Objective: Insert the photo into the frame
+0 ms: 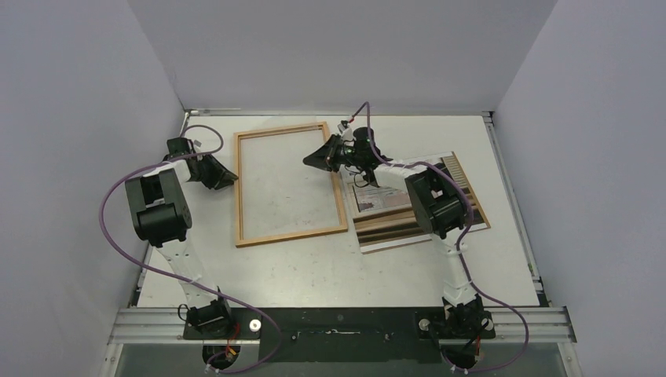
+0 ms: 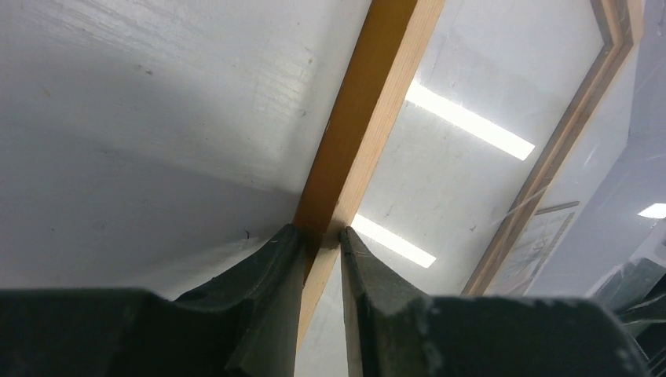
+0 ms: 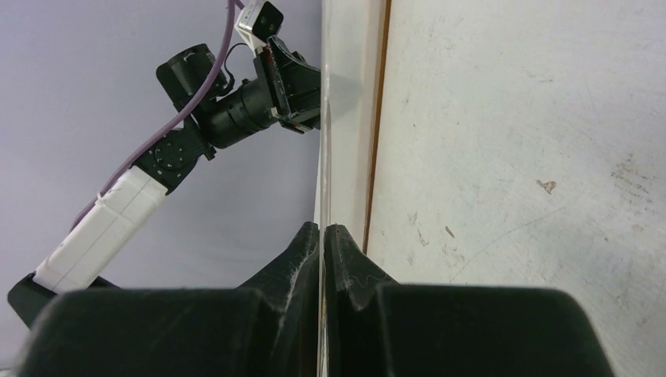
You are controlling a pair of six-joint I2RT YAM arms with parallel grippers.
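Top view: the frame (image 1: 292, 235), thin orange-brown wood, lies on the bench (image 1: 314, 271) left of centre, long axis 12 to 6 o'clock; the photo (image 1: 389, 224) lies flat at its 3 o'clock. Left wrist: the left gripper (image 2: 322, 236) jaws grasp a smooth, square-edged rail beside the glossy clear pane (image 2: 440, 181). Right wrist: the right gripper (image 3: 322, 232) jaws are clenched on the pane's thin edge.

Bright, even overhead light is filling the top view, casting only faint, soft shadows of the arms (image 1: 161, 208) on the white table (image 1: 314, 267). In the left wrist view 2 bright strips are glaring off the glazing of the frame (image 2: 369, 118), while the left gripper (image 2: 322, 236) is looming dark and blurred in the foreground.
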